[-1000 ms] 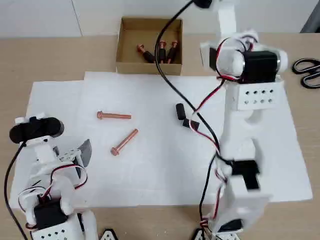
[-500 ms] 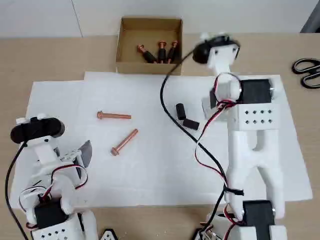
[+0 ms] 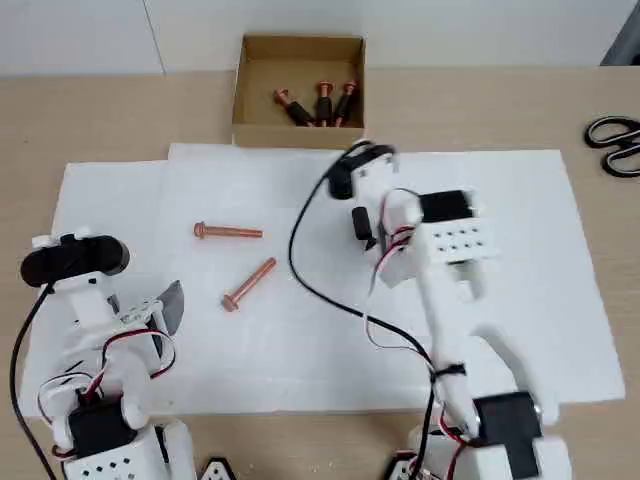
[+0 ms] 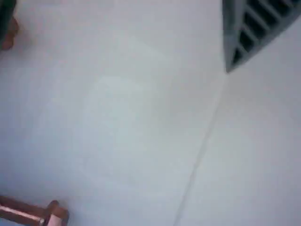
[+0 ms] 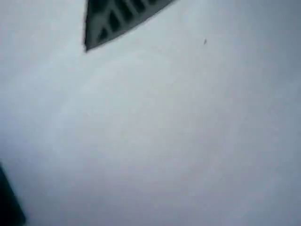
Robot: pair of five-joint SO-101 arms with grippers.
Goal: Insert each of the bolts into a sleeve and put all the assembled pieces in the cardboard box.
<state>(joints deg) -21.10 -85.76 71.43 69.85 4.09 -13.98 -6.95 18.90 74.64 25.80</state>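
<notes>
Seen from above, the cardboard box (image 3: 250,92) on the counter (image 3: 100,110) holds three assembled pieces (image 3: 318,103). Two bare bolts (image 3: 229,232) lie on the white sheet (image 3: 300,350), and a black sleeve (image 3: 361,224) sits just beside the right claw (image 3: 380,242). The left claw (image 3: 165,303) has its own camera, which catches a bolt head (image 4: 52,214). Whether either claw is apart or together cannot be told.

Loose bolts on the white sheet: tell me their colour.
The loose bolts are copper-coloured; the high view shows it best.

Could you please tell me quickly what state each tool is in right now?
Left tool: cannot be told.
Right tool: cannot be told.
</notes>
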